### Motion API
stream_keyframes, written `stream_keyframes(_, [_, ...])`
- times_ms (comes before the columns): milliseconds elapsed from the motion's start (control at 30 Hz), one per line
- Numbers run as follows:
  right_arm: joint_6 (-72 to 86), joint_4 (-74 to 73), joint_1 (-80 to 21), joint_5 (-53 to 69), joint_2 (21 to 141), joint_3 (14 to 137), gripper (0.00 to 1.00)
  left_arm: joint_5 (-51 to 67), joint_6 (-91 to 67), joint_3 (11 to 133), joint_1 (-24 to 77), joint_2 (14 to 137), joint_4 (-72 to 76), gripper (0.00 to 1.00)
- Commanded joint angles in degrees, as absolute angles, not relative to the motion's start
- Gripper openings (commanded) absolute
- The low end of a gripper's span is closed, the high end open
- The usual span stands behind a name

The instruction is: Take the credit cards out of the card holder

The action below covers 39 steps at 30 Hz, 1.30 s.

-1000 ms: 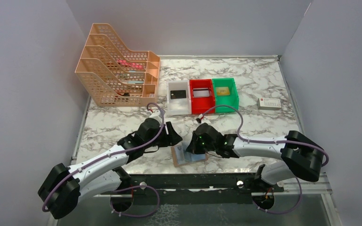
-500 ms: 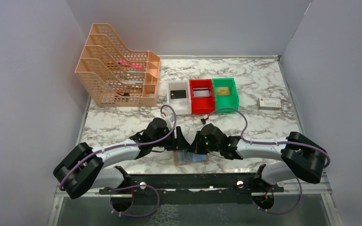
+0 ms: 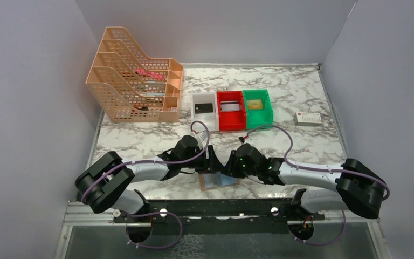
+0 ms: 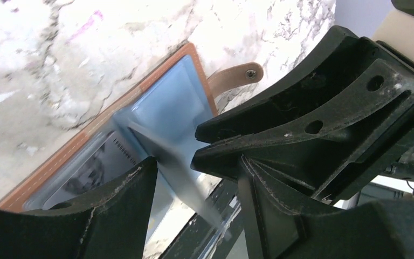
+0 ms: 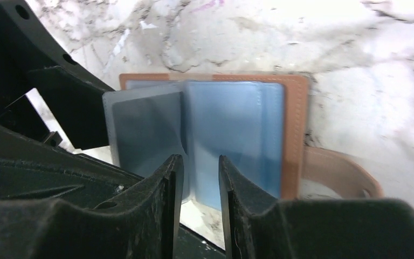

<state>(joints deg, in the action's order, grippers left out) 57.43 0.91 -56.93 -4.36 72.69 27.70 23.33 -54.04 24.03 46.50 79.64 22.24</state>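
The card holder (image 3: 219, 182) lies spread open near the table's front edge, tan rim up and pale blue panels showing. In the left wrist view its snap tab (image 4: 232, 76) points away, and a grey printed card (image 4: 89, 174) sits in a clear pocket. A blue sleeve leaf (image 4: 164, 148) stands up between the fingers of my left gripper (image 4: 197, 181), which is open around it. My right gripper (image 5: 199, 168) hovers over the holder's middle fold (image 5: 232, 129), its jaws narrowly open. A dark card (image 5: 145, 129) shows in the raised leaf. In the top view the two grippers (image 3: 211, 161) (image 3: 229, 168) nearly touch.
White (image 3: 204, 120), red (image 3: 230, 121) and green (image 3: 259, 116) bins stand in a row behind the grippers, each with something flat in it. A peach file rack (image 3: 135, 81) stands at the back left. A small white box (image 3: 308, 118) lies at the right. The table's black front rail (image 3: 215, 208) is just below the holder.
My left arm has swung right and forward, bringing its gripper down onto the card holder beside the right gripper. The right gripper has shifted slightly right over the holder.
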Motion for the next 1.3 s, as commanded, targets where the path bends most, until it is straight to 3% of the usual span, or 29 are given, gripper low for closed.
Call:
stream_keyframes(0, [59.59,-9.64,-57.22,-12.32,68.43,29.47,0.36,24.10,-54.65,28.46,47.94,82.66,28.00,0.60])
stream_keyframes(267, [65.58,-19.25,-57.21,-21.93,50.32,23.63,0.36,24.80,-54.31,32.47,50.83,86.66,28.31,0.59])
stream_keyframes(467, [60.14,-14.15,-57.22,-20.19,40.66,21.12,0.36,17.58,-53.30,29.99,50.70,81.18,21.89,0.59])
stream_keyframes(700, [54.48,-7.91,-57.22,-11.25,51.12,25.11,0.33,5.58,-48.88,32.14,50.60,74.72,3.77,0.59])
stream_keyframes(800, [57.41,-11.16,-57.21,-12.14,57.22,27.57,0.26,6.45,-49.36,30.94,50.61,73.92,4.74,0.59])
stream_keyframes(1000, [55.68,-2.57,-57.22,-6.38,60.66,25.35,0.27,11.02,-49.79,29.56,50.58,75.64,8.53,0.59])
stream_keyframes(1267, [57.48,-6.12,-57.22,-7.21,66.94,27.12,0.27,14.01,-49.38,30.13,50.69,77.80,10.68,0.58])
